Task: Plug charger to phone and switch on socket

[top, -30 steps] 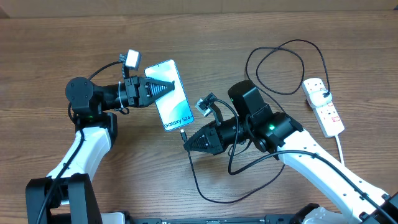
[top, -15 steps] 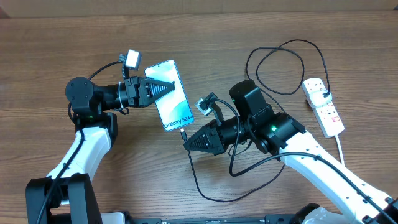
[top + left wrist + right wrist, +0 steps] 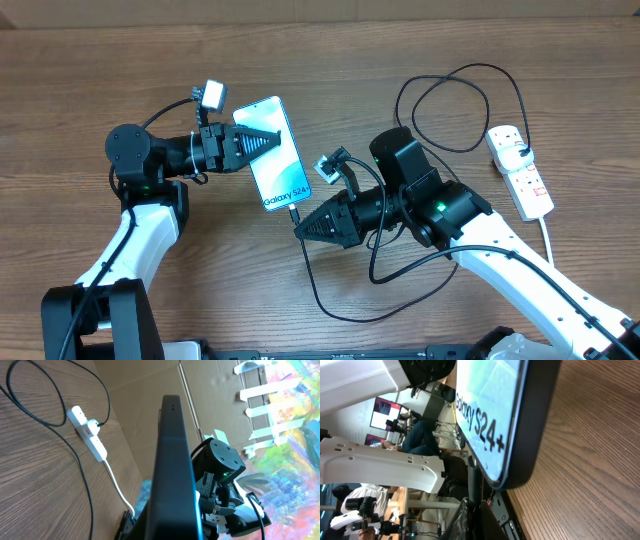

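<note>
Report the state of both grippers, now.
Left gripper: closed, holding the phone.
Right gripper: closed, holding the charger near its connector tip.

Holding the right tool (image 3: 297, 229) still by the phone (image 3: 280, 172), charger (image 3: 296, 213) pinched at the phone's lower edge; the charger's slack lies across the worktop (image 3: 80, 80).

The wooden table (image 3: 200, 60) fills the overhead view. In the left wrist view a brown cardboard wall (image 3: 145, 390) stands behind it, with a bright painted sheet (image 3: 300, 445) beside it and white tape strips (image 3: 260, 392) stuck across its edge. The right wrist view shows, beyond the table edge, a person in a blue shirt (image 3: 422, 437) and lit monitors (image 3: 385, 409).
</note>
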